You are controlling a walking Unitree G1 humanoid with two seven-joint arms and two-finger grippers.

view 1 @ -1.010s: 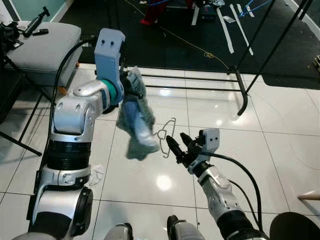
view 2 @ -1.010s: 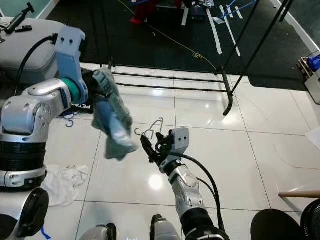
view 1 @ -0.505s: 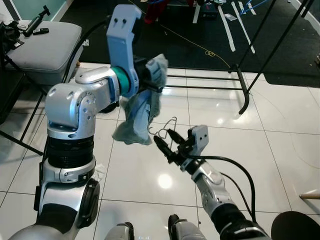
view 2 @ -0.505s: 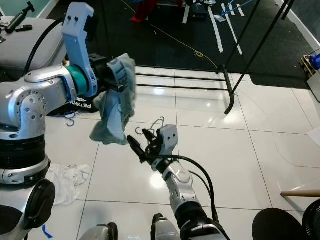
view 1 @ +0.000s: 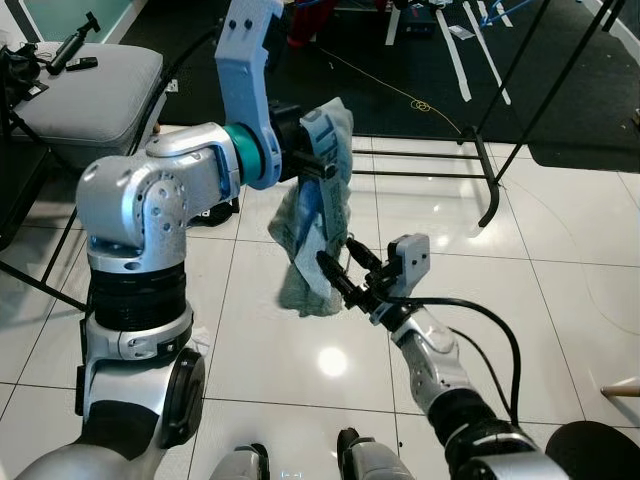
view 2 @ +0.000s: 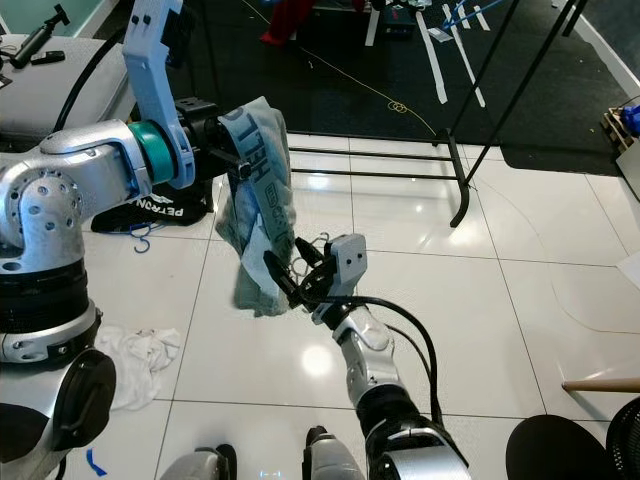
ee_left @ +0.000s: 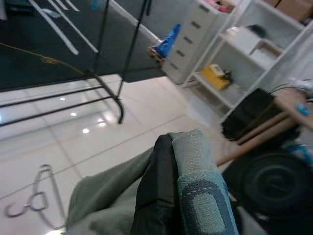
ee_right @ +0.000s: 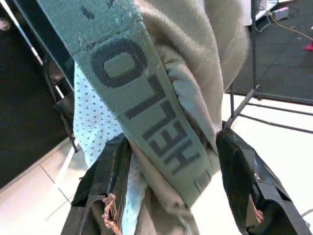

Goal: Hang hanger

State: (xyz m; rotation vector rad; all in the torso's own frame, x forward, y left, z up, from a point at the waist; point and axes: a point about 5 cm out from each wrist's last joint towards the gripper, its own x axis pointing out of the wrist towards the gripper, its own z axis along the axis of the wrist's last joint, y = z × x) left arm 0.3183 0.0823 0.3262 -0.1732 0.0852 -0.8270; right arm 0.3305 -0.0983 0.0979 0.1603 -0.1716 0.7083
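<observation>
My left gripper is shut on a pale blue-green garment with a band lettered in dark print, holding it up at chest height so it hangs down. My right gripper is open and raised to the garment's lower part. In the right wrist view its two black fingers stand on either side of the hanging cloth without closing on it. A thin wire hanger lies flat on the white tile floor, below and beyond the garment.
A black clothes rack stands on the floor ahead to the right, its base bars running across the tiles. A grey padded seat is at the far left. A white cloth and a black bag lie on the floor at left.
My left arm has swung the garment up and to the right. My right gripper has lifted from near the hanger to the hanging cloth, which now lies between its open fingers.
</observation>
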